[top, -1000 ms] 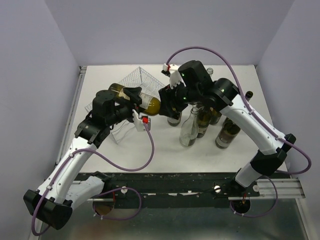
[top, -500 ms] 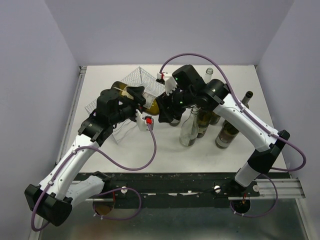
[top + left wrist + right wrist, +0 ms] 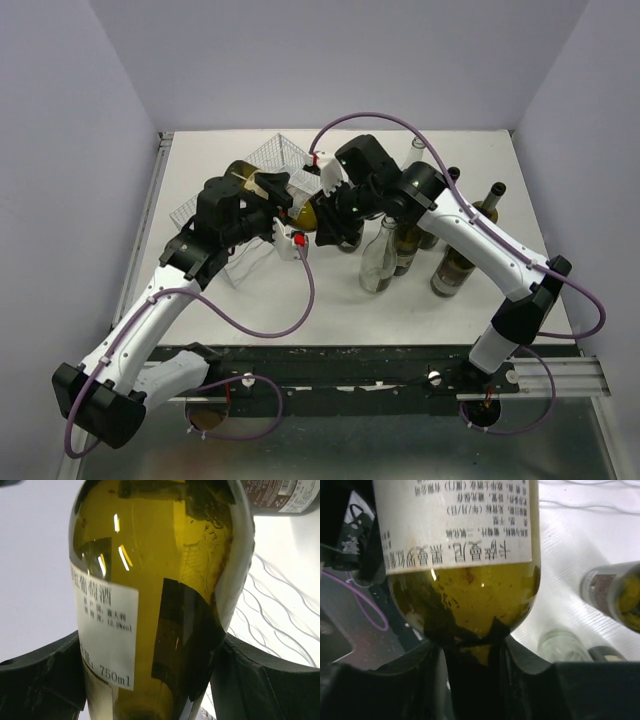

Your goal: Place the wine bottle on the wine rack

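Wine bottle (image 3: 303, 212): horizontal, held above your wine rack (image 3: 277, 153).
Left gripper (image 3: 150, 680): clamped around the body.
Right gripper (image 3: 470, 655): clamped on the neck.
Outlook: your lowering comes next.

wine rack (image 3: 272, 155) partly hidden, wine bottle (image 3: 150, 605) cropped

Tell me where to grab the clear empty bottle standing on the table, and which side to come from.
Probably grip the clear bottle around its straight body, just below the shoulder, coming level from the near side, the one toward the arm bases. It stands upright, and dark bottles crowd its right and far sides, while the table in front of it is bare.
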### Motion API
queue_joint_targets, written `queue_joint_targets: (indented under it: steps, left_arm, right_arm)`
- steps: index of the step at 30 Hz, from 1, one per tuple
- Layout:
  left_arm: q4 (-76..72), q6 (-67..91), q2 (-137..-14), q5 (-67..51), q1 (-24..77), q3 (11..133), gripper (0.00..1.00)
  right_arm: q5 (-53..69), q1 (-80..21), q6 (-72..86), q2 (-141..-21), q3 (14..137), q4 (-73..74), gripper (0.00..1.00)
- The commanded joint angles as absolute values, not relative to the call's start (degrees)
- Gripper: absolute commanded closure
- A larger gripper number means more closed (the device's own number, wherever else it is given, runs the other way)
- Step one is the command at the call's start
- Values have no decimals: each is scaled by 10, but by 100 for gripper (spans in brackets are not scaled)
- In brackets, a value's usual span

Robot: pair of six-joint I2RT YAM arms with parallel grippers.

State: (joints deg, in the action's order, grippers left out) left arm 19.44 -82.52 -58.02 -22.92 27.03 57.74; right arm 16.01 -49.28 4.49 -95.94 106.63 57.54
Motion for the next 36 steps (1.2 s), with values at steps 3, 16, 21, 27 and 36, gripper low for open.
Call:
queue_joint_targets:
  steps: [3,16,21,27,36]
  left_arm:
    - [74,-786,-567,-229,271,599,100]
    - [-4,-761,-516,-185,271,495,1]
    - [25,-720,-471,-151,272,454,1]
    - [57,-623,-387,-106,272,403,1]
    - [178,-136,-330,28,272,502,1]
  right_arm:
    - [149,-502,55,-976,1053,568,84]
    - [77,-516,75,-945,1046,491,99]
    - [51,-515,102,-923,1024,440,99]
    - [51,-516,127,-910,998,403,99]
    - [120,-561,111,-902,937,449,99]
